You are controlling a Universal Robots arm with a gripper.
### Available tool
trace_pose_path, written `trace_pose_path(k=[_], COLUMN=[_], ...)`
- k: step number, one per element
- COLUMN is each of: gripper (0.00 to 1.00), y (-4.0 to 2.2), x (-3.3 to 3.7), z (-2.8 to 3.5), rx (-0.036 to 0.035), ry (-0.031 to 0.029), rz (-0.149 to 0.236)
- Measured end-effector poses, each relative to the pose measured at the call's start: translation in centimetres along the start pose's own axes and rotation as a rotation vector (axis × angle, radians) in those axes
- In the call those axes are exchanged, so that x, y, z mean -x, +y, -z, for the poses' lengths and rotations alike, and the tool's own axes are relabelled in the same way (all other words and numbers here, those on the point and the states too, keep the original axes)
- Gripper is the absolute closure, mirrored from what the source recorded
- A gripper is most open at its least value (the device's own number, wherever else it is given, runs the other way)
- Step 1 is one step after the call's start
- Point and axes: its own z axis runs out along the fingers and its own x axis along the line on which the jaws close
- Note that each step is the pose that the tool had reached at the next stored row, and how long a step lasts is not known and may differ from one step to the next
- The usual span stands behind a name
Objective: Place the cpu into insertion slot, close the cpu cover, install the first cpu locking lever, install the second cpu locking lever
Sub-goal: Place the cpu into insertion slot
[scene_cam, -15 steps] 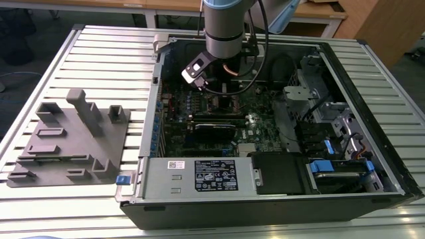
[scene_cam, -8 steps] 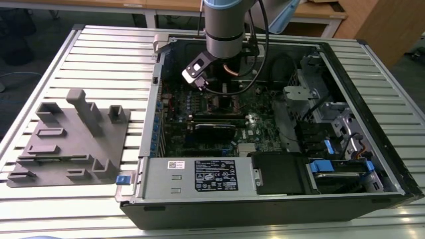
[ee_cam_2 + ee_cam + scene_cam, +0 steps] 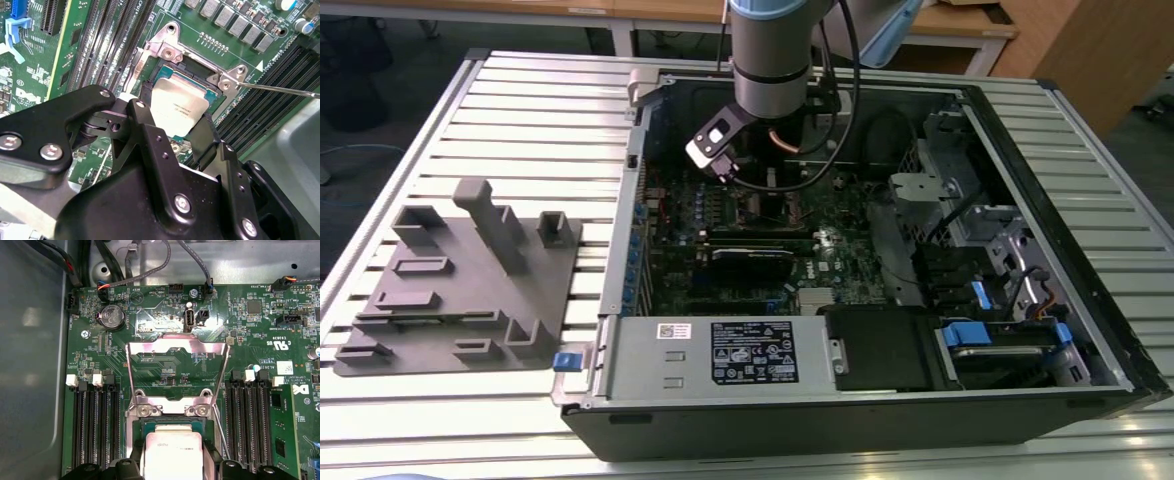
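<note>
From exterior view's left: grey fixture block (image 3: 460, 270) on slatted counter (image 3: 520, 90), well apart from the work. Next, open computer case (image 3: 854, 400), with arm (image 3: 781, 50) reaching down into it over green motherboard (image 3: 670, 250). In second wrist view, black fingers (image 3: 202, 137) closed on cpu (image 3: 177, 107), one at each opposite side, silvery top facing up. Held directly over insertion slot (image 3: 192, 81) and very near it; cannot tell whether touching or seated. In first wrist view, cpu cover (image 3: 175, 341) swung fully open, tipped back from the slot. Thin locking lever (image 3: 280, 90) unlatched, off to one side. Judged step: placing cpu into slot, first of four, not confirmed done. To do it well: keep chip level, square its edges to the socket border, lower straight with no sideways slide across the contacts and no pressing. Open fingers only once flat all round. Likely risks: tilted drop, or snagging near the cover hinge.
</note>
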Motion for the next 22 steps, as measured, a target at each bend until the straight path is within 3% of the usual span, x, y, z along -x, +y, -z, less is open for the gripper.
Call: trace_pose_path(k=[22], gripper=[0.46], y=[-0.01], x=[0.0], z=[-0.11], rx=[0.0], ry=[0.0], rz=[0.0])
